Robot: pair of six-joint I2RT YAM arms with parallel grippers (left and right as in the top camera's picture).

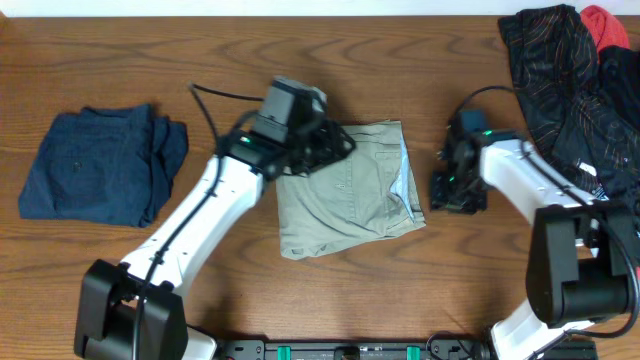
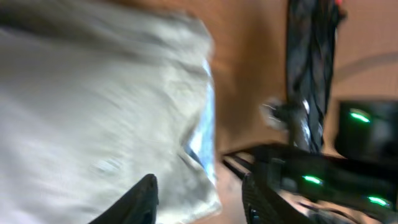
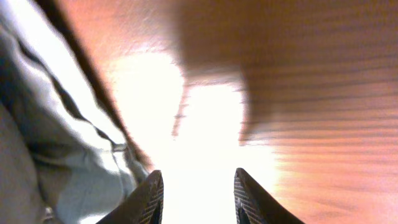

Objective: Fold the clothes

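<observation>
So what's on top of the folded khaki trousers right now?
Only the left arm, its open jaws over the upper-left corner of the khaki trousers; no other garment lies on them. Whether the jaws are in contact with the cloth cannot be told.

Navy-blue denim garment (image 1: 95, 165) lay folded flat on the left side of the wooden table (image 1: 400, 60). Black thin-striped garment (image 1: 560, 75) lay crumpled at the far right corner and trailed down along the right edge. Red garment (image 1: 607, 25) was bunched at its far side, touching it.
</observation>
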